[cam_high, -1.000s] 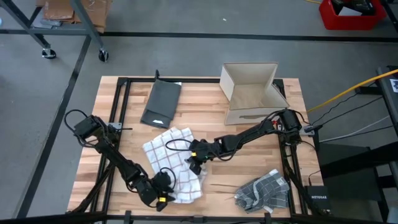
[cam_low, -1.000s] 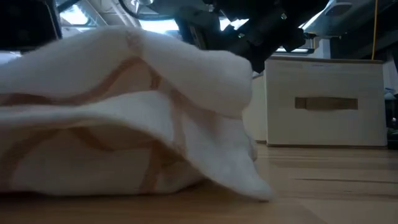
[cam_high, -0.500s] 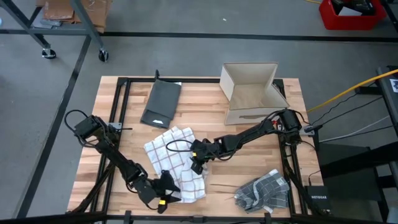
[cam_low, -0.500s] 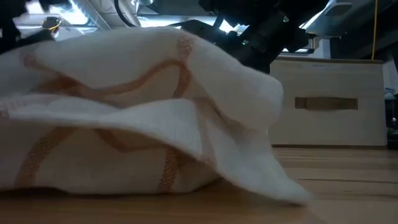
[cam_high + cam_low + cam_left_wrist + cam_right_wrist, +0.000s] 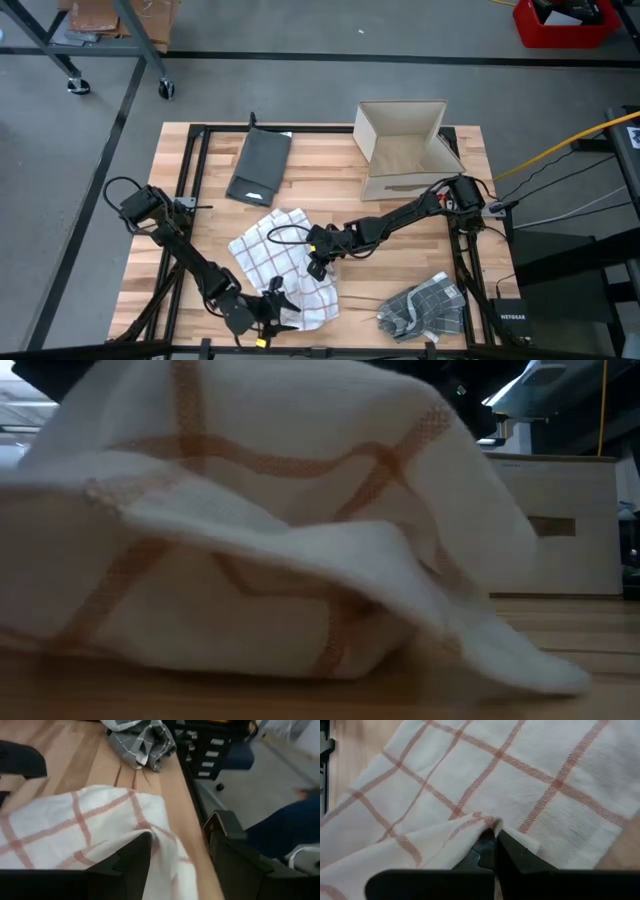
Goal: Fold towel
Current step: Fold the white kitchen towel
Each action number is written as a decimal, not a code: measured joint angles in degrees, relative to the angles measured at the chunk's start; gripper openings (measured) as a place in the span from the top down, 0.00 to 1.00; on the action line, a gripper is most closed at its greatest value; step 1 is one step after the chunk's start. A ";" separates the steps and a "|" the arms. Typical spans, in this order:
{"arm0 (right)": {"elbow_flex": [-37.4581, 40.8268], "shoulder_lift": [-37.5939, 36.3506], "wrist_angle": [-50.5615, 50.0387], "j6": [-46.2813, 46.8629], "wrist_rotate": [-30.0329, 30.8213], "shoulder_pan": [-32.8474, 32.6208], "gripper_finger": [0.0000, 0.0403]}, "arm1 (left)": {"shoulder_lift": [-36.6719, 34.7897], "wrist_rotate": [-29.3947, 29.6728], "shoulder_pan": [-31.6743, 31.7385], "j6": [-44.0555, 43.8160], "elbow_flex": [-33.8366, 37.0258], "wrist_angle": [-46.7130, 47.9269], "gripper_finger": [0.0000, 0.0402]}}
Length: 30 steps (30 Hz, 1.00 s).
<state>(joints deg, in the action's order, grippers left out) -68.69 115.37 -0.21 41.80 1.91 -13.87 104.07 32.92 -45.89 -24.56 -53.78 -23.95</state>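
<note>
A white towel with orange-red checks lies crumpled at the middle of the wooden table; in the low view the towel humps high above the boards. My left gripper stands open at the towel's near edge, with the cloth's near corner hanging between its fingers. My right gripper is shut on the towel's right side. My left gripper has one finger over the towel's near edge, coming almost level from the table's near left. The cloth lies beyond and below that finger; the other finger stands apart from it. My right gripper pinches a raised fold of the towel between its two shut fingers, slanting down from the table's right side. Around the fold the cloth lies spread on the table.
A crumpled grey checked cloth lies at the near right corner. A dark folded cloth lies at the far middle, and an open cardboard box stands at the far right. A person's leg shows beyond the table's edge.
My left gripper has gone up and toward the table's right edge along the towel's near edge, rolling as it went. The towel's near part has risen and shifted right with it. The part at my right gripper has stayed in place.
</note>
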 joint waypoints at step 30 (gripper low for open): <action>0.00 0.00 -0.33 0.07 -3.50 0.02 0.99 | 0.04 1.40 -3.21 -5.14 -2.87 2.39 0.51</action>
<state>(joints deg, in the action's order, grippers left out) -68.69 115.37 -0.54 41.87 -1.58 -13.85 104.12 34.32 -49.10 -29.70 -56.65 -21.56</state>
